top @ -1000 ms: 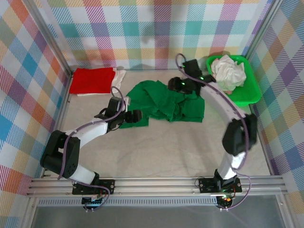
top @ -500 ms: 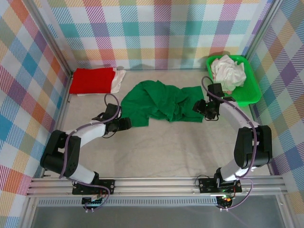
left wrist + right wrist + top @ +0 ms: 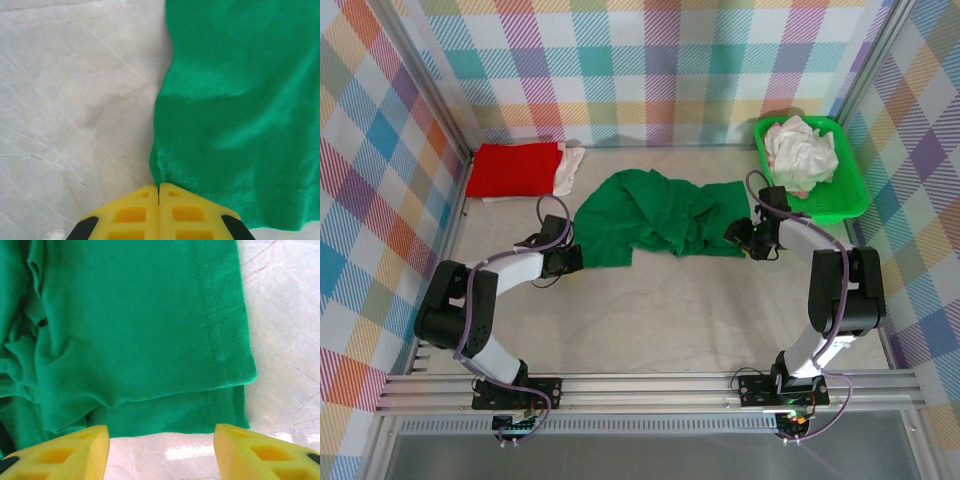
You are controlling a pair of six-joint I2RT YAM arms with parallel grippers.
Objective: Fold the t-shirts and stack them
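One dark green t-shirt (image 3: 655, 212) lying rumpled, left gripper (image 3: 159, 188) pinching its corner, right gripper (image 3: 160, 440) gaping wide at its hem, one red t-shirt (image 3: 515, 168) lying folded, one green tray (image 3: 850, 200) holding white cloth (image 3: 802, 152).

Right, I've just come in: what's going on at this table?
The robot is working on a dark green t-shirt lying crumpled mid-table. The left gripper is shut on one near corner; the right gripper is open, poised at its right edge. A folded red t-shirt sits at the back left, and white t-shirts wait in the green tray.
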